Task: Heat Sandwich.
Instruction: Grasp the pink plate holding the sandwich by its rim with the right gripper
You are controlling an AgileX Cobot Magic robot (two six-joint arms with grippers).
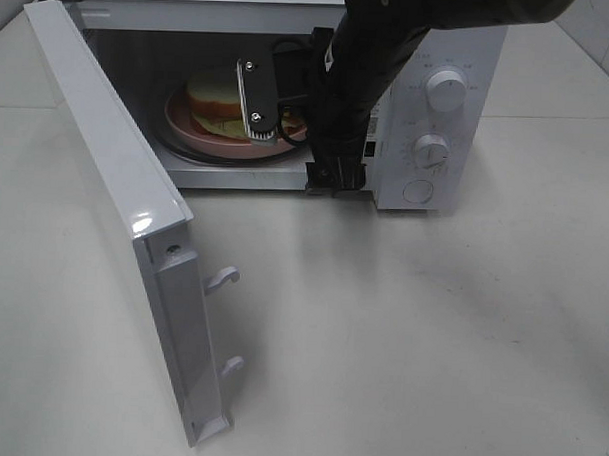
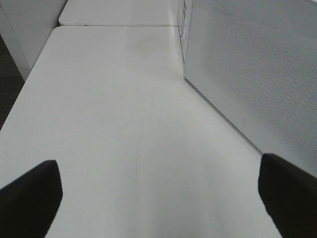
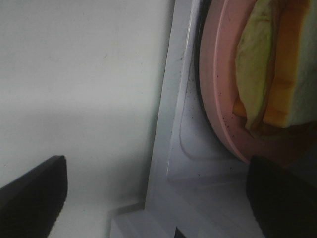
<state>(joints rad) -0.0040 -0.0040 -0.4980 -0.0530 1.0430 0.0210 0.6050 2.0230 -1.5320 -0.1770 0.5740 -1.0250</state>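
Right pincer open, just beside plated sandwich

Around me a smooth white matte tabletop fills the frame; pale grey tiled wall at upper right.

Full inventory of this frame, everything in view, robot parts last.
microwave: one, white, at the back of the table, cavity open
microwave door: one, white, swung wide open toward the camera, two latch hooks on its edge
knobs: two, white, on the microwave's right-hand control panel, one above the other, with a round button below
plate: one, pink, round, inside the cavity
sandwich: one, white bread with tan crust and pale green filling, on the plate
table: one, white, under everything
right gripper: one, black, open, at the cavity mouth beside the plate
left gripper: one, black, open, over bare table beside the microwave's side
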